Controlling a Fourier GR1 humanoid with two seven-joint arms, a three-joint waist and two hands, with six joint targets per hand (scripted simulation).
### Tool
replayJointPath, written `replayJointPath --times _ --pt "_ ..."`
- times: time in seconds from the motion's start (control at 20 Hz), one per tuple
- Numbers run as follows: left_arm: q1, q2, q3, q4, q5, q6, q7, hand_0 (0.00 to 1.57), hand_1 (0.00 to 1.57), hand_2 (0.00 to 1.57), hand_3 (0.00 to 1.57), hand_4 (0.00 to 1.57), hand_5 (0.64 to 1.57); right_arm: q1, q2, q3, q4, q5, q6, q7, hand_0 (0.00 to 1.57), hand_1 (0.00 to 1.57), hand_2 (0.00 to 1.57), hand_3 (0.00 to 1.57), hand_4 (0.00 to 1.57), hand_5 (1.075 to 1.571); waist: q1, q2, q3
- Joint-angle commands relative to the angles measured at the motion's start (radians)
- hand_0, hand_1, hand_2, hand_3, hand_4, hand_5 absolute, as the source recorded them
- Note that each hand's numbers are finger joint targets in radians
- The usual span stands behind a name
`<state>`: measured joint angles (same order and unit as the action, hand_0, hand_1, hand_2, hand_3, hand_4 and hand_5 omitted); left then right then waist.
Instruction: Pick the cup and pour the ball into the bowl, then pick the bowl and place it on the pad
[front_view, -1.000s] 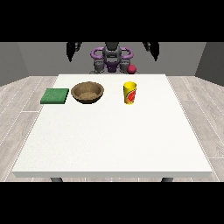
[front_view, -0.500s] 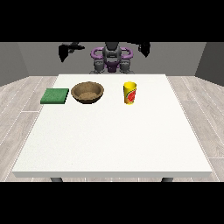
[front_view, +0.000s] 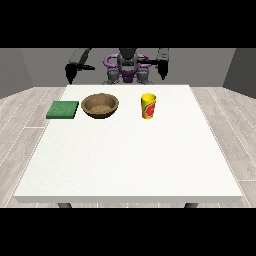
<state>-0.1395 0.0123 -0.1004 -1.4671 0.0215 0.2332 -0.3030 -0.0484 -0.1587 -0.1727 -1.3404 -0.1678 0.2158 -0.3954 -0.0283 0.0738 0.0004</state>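
The near part of the white tabletop (front_view: 130, 165) is bare and looks the same as it did a moment ago.

Farther back stand three things in a row. The yellow cup (front_view: 148, 106) with a red mark on its side stands upright, right of the middle. I cannot see a ball inside it from here. The brown bowl (front_view: 100, 105) sits to the left of the cup, a little apart from it. The green pad (front_view: 63, 109) lies flat just beside the bowl, at the left end of the row. The bowl is not on the pad. None of these three has moved since the earlier pictures.

Behind the far edge of the tabletop is the robot (front_view: 128, 67). Here things have changed. The hand at the view's left (front_view: 71, 71) has dropped lower and now hangs behind the tabletop's far left corner. The hand at the view's right (front_view: 162, 69) is a bit lower than before and hangs behind the far edge, past the cup. Both hands are well apart from the cup, the bowl and the pad, and neither has hold of anything. They are too small and dark for me to tell if the fingers are straight or curled.
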Motion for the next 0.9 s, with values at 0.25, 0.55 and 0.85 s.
replayJointPath --times 0.25,0.55,0.85 --pt "-0.199 0.038 0.148 0.25 0.038 -0.04 -0.195 0.0 0.0 0.0 0.0 0.0 1.448 -0.15 -0.034 -0.046 0.138 -0.012 0.045 -0.146 0.0 0.0 0.0 0.0 0.0 1.552 -0.032 0.169 -0.0007" --pt "-0.331 0.062 0.22 0.39 0.033 0.002 -0.212 0.0 0.0 0.0 0.0 0.0 1.428 -0.189 -0.05 -0.048 0.269 0.015 0.08 -0.255 0.0 0.0 0.0 0.0 0.0 1.547 -0.055 0.211 -0.0004" --pt "-0.375 0.108 0.309 0.544 0.081 -0.052 -0.402 0.0 0.0 0.0 0.0 0.0 1.41 -0.207 -0.053 -0.032 0.252 0.015 0.118 -0.304 0.0 0.0 0.0 0.0 0.0 1.547 -0.094 0.316 -0.0012"
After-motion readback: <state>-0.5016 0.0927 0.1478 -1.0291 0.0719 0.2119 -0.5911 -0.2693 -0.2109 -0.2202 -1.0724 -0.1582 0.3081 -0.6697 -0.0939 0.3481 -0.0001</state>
